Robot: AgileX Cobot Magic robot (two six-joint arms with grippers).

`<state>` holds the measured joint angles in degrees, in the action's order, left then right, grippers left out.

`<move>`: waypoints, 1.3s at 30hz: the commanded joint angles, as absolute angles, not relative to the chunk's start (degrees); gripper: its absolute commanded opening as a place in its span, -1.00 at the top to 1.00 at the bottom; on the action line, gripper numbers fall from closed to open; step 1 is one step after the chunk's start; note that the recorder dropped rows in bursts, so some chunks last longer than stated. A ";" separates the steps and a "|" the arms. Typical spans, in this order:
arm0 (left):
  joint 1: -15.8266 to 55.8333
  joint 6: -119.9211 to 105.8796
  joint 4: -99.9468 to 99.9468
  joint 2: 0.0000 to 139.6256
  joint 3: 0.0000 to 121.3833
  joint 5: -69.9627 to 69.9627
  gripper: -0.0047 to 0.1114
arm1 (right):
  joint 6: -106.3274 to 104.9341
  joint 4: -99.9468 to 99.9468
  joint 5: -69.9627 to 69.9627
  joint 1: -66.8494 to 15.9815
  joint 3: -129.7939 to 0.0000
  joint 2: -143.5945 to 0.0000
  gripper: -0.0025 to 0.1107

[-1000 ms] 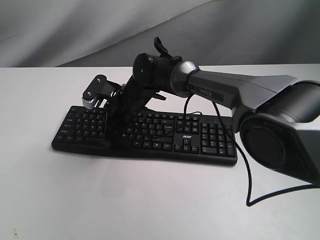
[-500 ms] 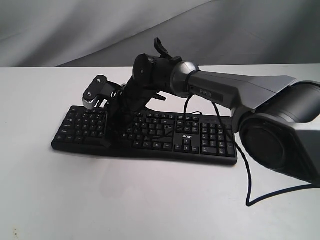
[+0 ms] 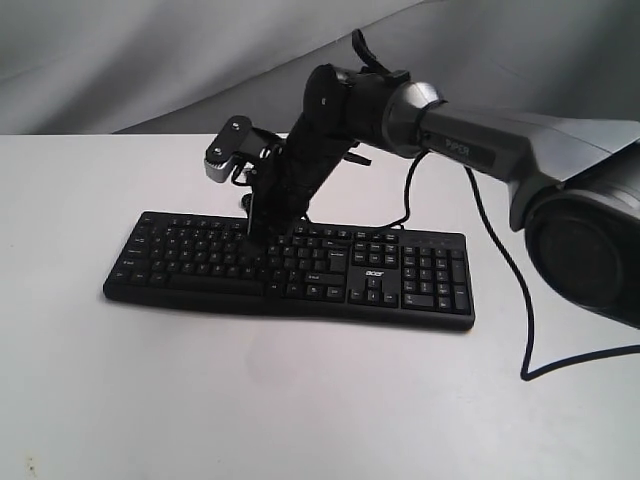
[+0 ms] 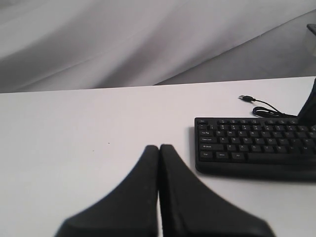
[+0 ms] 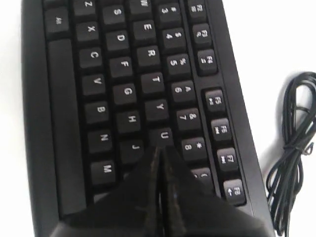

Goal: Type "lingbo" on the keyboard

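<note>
Keyboard [image 3: 290, 270] lies mid-worktop, parallel to the far edge. Right gripper [image 5: 159, 150], claw pressed together, points at the U/I keys; typing appears early, letters entered unconfirmed.

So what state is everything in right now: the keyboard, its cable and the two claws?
Long black plastic keyboard: lying flat on the white table, keys up.
Thin black USB cable: partly bundled, plug lying loose on the table, unplugged.
Right claw: shut, tip down over keys next to U; touching or not, cannot tell.
Left claw: shut, empty, over the table, off the keyboard's end.
</note>
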<state>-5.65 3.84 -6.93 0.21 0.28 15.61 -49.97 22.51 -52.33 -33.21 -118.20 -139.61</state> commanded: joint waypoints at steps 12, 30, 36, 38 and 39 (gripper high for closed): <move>-5.71 3.96 -6.71 0.00 0.00 15.21 0.91 | -52.05 24.62 -48.25 -31.81 -113.66 -138.20 0.96; -5.71 3.96 -6.71 0.00 0.00 15.21 0.91 | -51.82 23.47 -47.34 -31.81 -113.01 -138.41 0.96; -5.71 3.96 -6.71 0.00 0.00 15.21 0.91 | -51.82 23.08 -47.44 -31.81 -113.01 -138.40 0.96; -5.71 3.96 -6.71 0.00 0.00 15.21 0.91 | -51.82 23.10 -47.80 -31.81 -113.01 -138.40 0.96; -5.71 3.96 -6.71 0.00 0.00 15.21 0.91 | -51.82 23.10 -47.80 -31.81 -113.01 -138.40 0.96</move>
